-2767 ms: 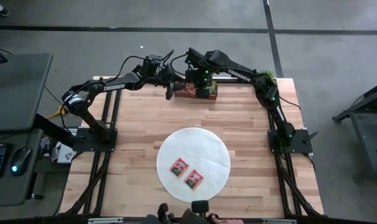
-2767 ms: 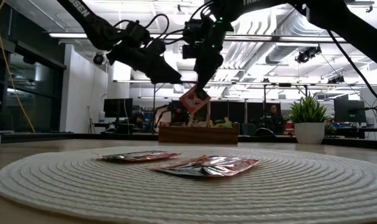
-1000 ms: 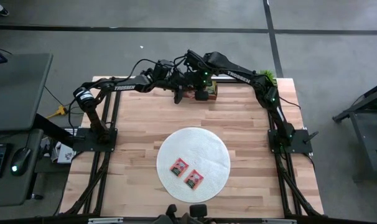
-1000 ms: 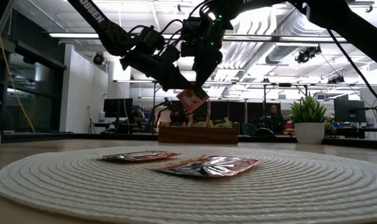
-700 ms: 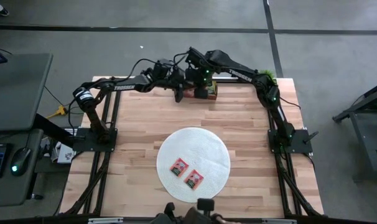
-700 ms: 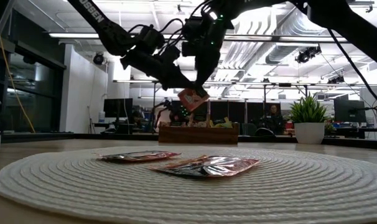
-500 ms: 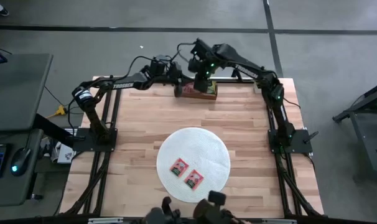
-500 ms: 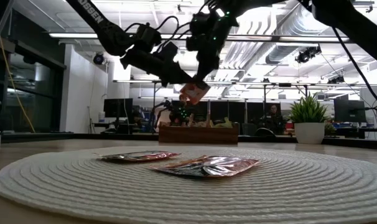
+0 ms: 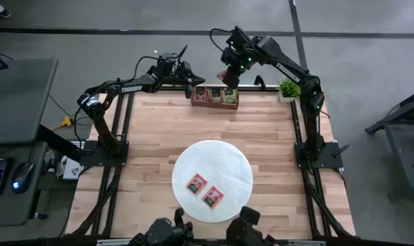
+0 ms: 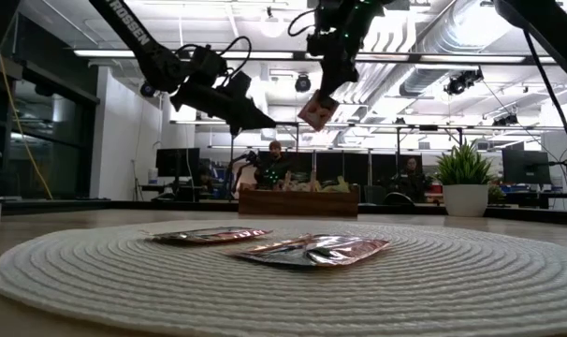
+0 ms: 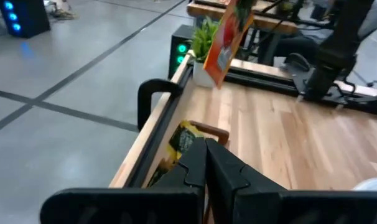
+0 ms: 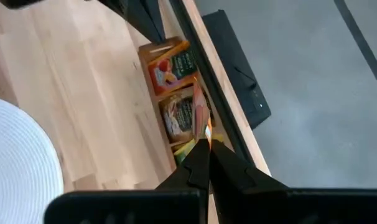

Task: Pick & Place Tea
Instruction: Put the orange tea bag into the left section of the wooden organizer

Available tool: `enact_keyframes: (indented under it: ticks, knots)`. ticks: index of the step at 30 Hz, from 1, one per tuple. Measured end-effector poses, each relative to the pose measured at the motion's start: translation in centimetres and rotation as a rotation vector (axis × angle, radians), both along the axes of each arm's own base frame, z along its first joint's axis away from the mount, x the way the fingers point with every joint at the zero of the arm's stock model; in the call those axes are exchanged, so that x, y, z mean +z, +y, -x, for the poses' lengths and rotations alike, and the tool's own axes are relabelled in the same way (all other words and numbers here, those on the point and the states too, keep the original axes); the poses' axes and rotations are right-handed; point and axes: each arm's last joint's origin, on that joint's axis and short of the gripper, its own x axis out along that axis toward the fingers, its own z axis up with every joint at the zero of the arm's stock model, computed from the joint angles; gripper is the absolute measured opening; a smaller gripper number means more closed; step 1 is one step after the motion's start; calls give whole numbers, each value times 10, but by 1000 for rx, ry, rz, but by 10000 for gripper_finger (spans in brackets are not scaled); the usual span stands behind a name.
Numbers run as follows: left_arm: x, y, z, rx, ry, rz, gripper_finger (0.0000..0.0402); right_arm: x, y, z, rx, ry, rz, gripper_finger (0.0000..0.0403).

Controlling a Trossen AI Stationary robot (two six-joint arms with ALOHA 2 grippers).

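Left tool (image 9: 192, 73): raised over the far edge of the bench (image 9: 152, 143), just left of the wooden tray (image 9: 214, 97); its fingers (image 11: 210, 171) are pressed together with nothing between them (the left wrist view shows them meeting in a point).

Held tea packet (image 10: 315, 111): an orange-red square with a dark label, hanging tilted in the air high above the tray; it is pinched at its upper edge by the right tool and hangs below the fingertips, apart from the left tool, whose tip points toward it from the left in the low view.

Right tool (image 9: 229, 74): lifted above the tray's far side, clamped on the packet; from its own wrist view the packet shows edge-on as a thin orange strip (image 12: 204, 121) between the dark fingers.

Wooden tray: sits at the far middle of the bench, with more packets lying in its compartments (red, dark and yellow-green ones show in the right wrist view).

White mat (image 9: 229, 164): round and woven, near the front middle of the bench, well apart from both tools.

Tea packets on the mat (image 9: 205, 190): two red ones lying flat, side by side, on the mat's near half.

Potted plant (image 9: 287, 89): at the far right corner of the bench.
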Motion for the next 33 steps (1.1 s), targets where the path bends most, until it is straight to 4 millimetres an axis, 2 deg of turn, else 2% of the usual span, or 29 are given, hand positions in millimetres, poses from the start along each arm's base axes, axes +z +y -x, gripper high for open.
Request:
enact_keyframes:
  ticks: [13,16,23,27,33]
  knots:
    - [1,-4,-3,-79,-20,8,0,-3,32,-32,178,-65,3,0]
    - [1,-5,-3,-107,-26,14,0,-12,37,-37,203,-55,-26,0]
    - [-2,-6,-2,-141,0,19,5,-56,46,-44,231,72,-86,0]
    - [-1,-10,-2,-246,-28,45,41,-73,53,-51,276,89,-87,0]
    - [-5,-30,-16,-339,-2,75,139,-78,60,-60,309,54,-58,0]
